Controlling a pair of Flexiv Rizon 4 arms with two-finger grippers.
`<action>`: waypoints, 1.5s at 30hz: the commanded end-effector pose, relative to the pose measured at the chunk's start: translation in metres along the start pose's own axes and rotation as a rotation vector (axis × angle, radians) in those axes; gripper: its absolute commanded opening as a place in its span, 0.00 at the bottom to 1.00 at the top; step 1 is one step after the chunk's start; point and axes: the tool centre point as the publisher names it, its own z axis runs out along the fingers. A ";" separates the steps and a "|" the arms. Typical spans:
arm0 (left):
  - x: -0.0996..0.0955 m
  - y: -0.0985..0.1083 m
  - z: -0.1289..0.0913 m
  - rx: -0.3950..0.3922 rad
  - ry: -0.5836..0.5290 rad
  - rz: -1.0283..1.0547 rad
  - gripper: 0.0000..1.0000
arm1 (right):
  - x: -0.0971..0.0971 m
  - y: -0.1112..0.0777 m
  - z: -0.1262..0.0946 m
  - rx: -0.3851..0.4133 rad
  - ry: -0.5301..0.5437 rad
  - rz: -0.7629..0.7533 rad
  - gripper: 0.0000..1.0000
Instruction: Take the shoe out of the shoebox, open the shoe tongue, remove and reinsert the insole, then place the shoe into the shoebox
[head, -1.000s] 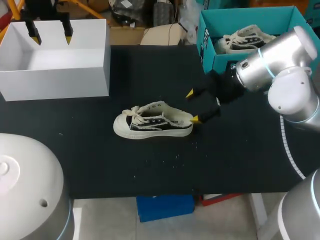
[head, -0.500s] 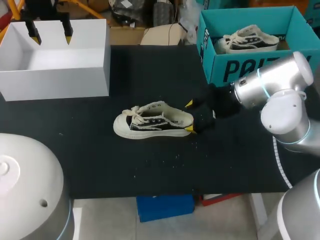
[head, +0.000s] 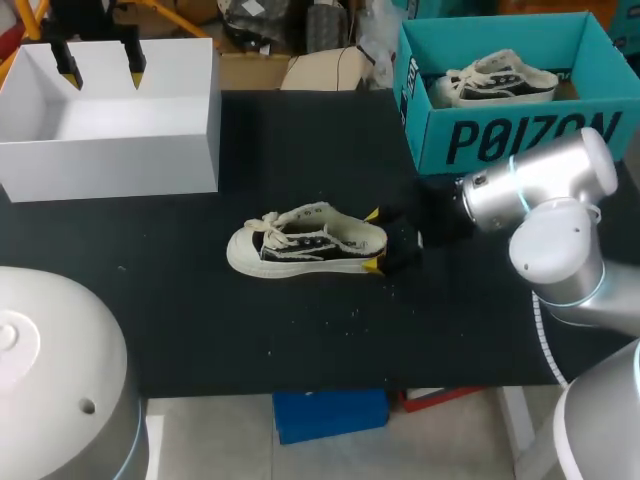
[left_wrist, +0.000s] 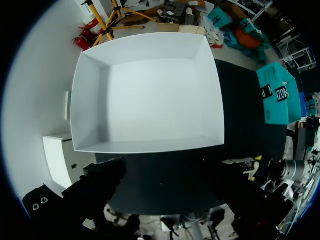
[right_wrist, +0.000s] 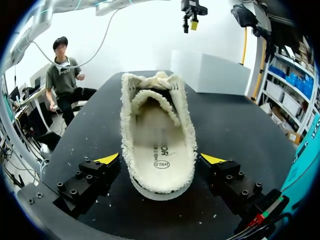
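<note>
As the right arm closes in from the right, the right gripper (head: 375, 240) now has its two yellow tips on either side of the heel of the shoe (head: 305, 242), one tip on the far side and one on the near side. In the right wrist view the fingers stand apart with the heel between them. They look just clear of the sole on both sides, though I cannot be sure there is no light contact, so I take this gripper as open and not yet gripping.

The shoe lies on its sole on the black table (head: 300, 340), toe toward the left, well apart from the white box (head: 110, 150) and from the teal box (head: 500, 140), which holds a second shoe (head: 495, 85). The insole (right_wrist: 160, 145) sits inside the shoe, so the tongue and insole steps look undone. My judgement is that steadying the heel comes next.

Against the frame a second ago, the right gripper has edged left and come down lower at the heel, and its elbow has dropped lower in the head view. The shoe has not shifted. The left gripper (head: 100, 62) hangs unchanged over the white box, fingers spread and empty
</note>
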 end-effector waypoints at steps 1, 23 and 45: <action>0.001 0.000 0.000 -0.001 -0.002 -0.001 1.00 | -0.003 -0.004 0.010 -0.009 -0.001 0.003 1.00; 0.001 0.000 0.000 -0.001 -0.002 -0.001 1.00 | -0.007 -0.007 0.019 -0.030 0.002 0.015 0.00; 0.167 0.070 -0.012 0.027 -0.027 0.003 1.00 | -0.007 -0.007 0.019 -0.030 0.002 0.015 0.00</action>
